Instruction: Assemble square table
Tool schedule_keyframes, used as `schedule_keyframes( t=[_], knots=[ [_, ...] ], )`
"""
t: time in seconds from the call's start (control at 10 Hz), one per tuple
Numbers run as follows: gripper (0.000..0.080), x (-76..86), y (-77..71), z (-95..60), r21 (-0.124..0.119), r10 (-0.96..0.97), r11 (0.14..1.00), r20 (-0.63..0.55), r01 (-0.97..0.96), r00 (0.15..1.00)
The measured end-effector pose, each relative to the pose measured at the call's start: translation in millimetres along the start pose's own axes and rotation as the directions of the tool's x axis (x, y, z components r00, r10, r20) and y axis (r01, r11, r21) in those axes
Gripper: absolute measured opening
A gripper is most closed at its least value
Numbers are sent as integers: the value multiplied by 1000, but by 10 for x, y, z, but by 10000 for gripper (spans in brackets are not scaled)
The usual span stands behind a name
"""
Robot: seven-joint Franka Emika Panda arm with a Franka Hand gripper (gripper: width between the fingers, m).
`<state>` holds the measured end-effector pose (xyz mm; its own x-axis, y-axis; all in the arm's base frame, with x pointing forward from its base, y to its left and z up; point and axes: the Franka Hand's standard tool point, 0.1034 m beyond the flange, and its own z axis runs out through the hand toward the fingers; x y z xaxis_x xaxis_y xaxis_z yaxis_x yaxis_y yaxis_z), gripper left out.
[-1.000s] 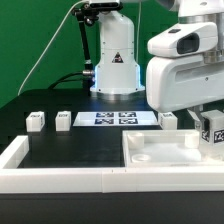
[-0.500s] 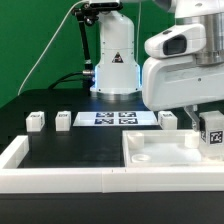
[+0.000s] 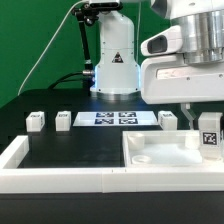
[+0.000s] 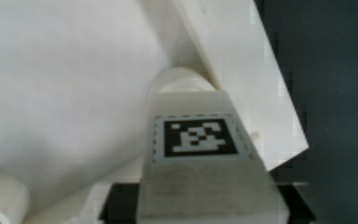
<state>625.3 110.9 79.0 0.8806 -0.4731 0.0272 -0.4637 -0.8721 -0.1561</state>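
Hand (image 4: 197, 205): we see it pinching a tagged leg (image 3: 209, 135).
Leg: upright at a corner of the square slab (image 3: 165, 150).

We see a black tabletop (image 3: 70, 145) spreading beneath the claw (image 3: 204, 116) and off toward the exterior view's left of it. A low white border wall (image 3: 60, 180) runs along its near edge, lower than the claw and closer to the camera, and turns a corner far to the exterior view's left. The marker board (image 3: 116, 119) lies flat on the tabletop, to the exterior view's left of the claw and further back, showing four black tags. Well behind the claw hangs a green backdrop (image 3: 35, 45), with a thin black post (image 3: 80, 45) upright before it.
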Motion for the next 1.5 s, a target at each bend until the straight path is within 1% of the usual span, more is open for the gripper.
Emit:
schedule_keyframes(
  t=[0.1,0.2,0.3,0.4,0.6,0.8,0.9,1.0,1.1,1.2,1.3,1.4,1.5],
  knots=[
    [294,-3,-3,3,3,144,990,-2,-144,990],
    [294,-5,2,6,12,250,968,-4,-250,968],
    [295,-19,3,10,19,359,933,-2,-359,933],
    [295,-46,-2,18,21,505,863,9,-505,863],
    [295,-73,-17,20,5,578,816,26,-578,816],
    [295,-76,-19,22,5,567,823,26,-568,823],
    [485,-76,-19,22,6,535,845,26,-535,844],
    [593,-76,-20,22,8,513,858,27,-513,858],
    [593,-88,-28,24,8,438,899,27,-439,898],
    [638,-99,-36,25,7,334,942,29,-335,942],
    [646,-102,-57,12,6,235,972,33,-236,971],
    [646,-100,-57,8,6,154,988,37,-154,987],
    [646,-97,-60,2,4,27,1000,53,-27,998]
  ],
)
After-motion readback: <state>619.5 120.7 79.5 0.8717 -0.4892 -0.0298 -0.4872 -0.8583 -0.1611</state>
